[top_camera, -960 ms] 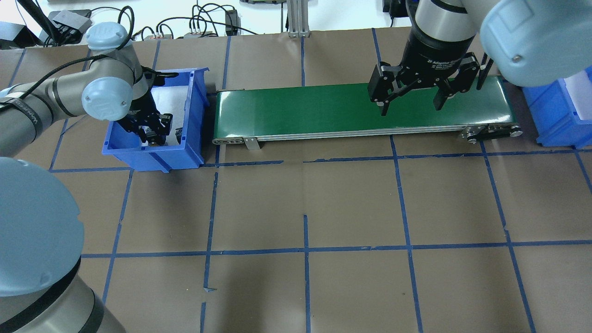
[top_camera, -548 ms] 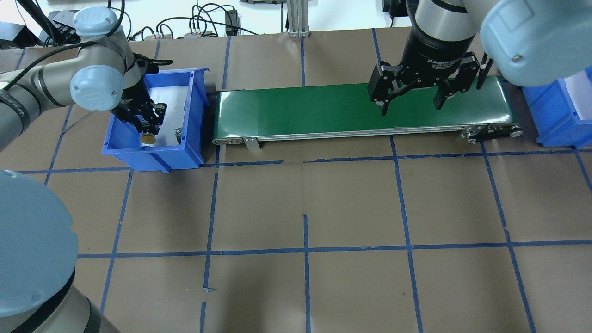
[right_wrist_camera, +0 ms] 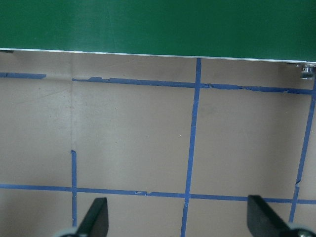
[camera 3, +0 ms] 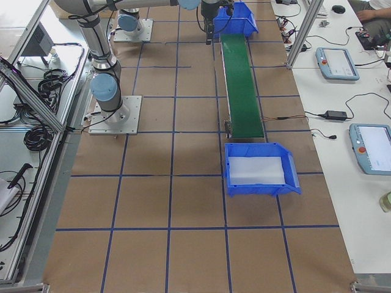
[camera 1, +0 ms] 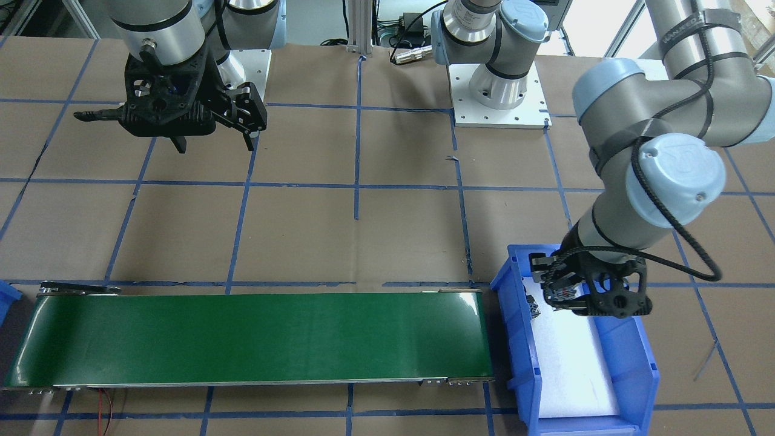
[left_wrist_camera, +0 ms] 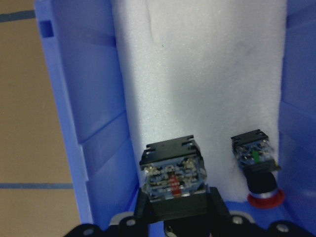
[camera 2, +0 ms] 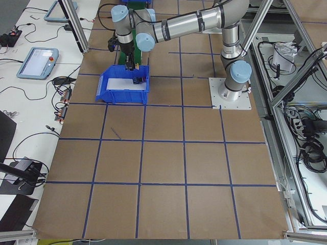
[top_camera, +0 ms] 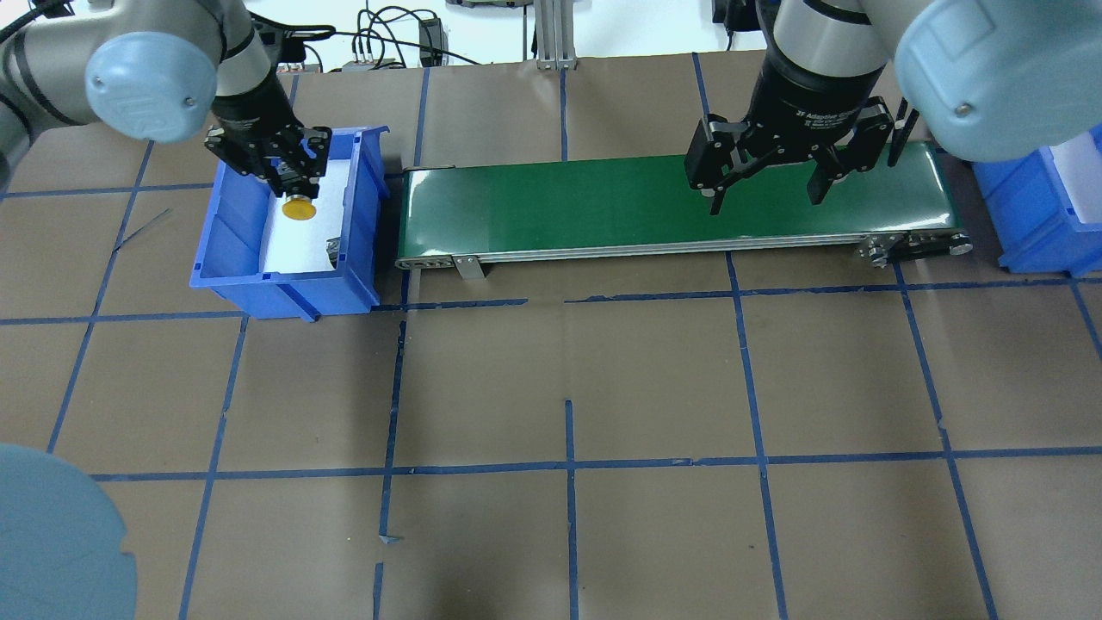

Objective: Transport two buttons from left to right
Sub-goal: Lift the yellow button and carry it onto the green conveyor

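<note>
Progress: early, by my reading. Both buttons are sitting off the left end of the conveyor belt (top_camera: 671, 202), so neither is showing any sign of delivery.
Yellow button (top_camera: 298, 209): it is hanging in the left gripper (top_camera: 291, 191) over the blue bin (top_camera: 370, 224) just beside the belt's left end. It is not touching the white foam lining.
Fit in the jaws: the fingers are pressing on the black collar from both sides. In the left wrist view the grey contact block (left_wrist_camera: 173, 180) is sticking out past the fingertips, while the yellow cap is pointing the other way.
Red button (left_wrist_camera: 259, 170): it is lying on the foam in the same bin, on the side nearer the belt, apart from the held one and untouched.
Right gripper (top_camera: 764, 201): it is hovering over the bare table beside the belt with its jaws spread wide and nothing between them.
Remaining: the yellow button needs placing on the belt and collecting at the belt's right end, where a second blue bin (top_camera: 1033, 232) is waiting. The red one needs the whole trip.
</note>
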Controlling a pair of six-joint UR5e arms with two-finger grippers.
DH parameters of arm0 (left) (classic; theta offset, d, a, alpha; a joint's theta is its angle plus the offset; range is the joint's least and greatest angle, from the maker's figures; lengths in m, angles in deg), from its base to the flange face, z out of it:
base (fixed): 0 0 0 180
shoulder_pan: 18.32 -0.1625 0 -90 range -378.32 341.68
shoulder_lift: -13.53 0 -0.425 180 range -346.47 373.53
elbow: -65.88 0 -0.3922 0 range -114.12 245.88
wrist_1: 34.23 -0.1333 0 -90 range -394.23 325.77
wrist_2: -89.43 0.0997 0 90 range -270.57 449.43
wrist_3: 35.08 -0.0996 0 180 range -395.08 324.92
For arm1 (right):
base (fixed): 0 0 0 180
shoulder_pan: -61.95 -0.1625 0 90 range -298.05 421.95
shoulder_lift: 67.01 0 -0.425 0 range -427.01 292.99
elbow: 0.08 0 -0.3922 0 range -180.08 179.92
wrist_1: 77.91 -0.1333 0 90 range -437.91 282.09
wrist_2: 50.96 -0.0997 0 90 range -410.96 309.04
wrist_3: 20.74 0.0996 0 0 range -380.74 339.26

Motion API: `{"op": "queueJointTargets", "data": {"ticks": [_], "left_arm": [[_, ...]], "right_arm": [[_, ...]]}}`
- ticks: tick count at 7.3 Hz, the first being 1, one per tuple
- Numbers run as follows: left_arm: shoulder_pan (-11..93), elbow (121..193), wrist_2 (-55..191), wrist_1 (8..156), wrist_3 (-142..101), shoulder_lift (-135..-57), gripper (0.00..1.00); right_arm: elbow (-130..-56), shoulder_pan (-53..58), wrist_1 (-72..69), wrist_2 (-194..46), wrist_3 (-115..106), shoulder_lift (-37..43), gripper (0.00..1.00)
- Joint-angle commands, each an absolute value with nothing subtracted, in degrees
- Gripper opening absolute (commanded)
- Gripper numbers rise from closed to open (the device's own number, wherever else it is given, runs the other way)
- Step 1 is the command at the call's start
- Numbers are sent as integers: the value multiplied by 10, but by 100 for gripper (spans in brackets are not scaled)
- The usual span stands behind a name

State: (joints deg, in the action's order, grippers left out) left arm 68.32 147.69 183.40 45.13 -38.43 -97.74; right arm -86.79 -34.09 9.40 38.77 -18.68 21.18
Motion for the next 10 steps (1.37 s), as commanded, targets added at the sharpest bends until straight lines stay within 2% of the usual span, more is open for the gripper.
{"op": "queueJointTargets", "data": {"ticks": [1,3,6,7,9,10], "left_arm": [[748,1427,1784,457,-287,-1025,6],[762,1408,1785,445,-247,-1077,7],[763,1447,1784,444,-56,-1078,11],[765,1454,1785,444,-54,-1079,10],[772,1445,1791,417,-230,-1094,8],[772,1445,1791,371,-256,-1106,11]], "right_arm": [[-868,-341,93,388,-186,212,100],[-868,-341,92,388,-187,212,100],[-868,-341,92,388,-187,211,100],[-868,-340,92,388,-187,211,100],[-868,-341,92,388,-187,211,100],[-868,-341,92,388,-187,211,100]]}}
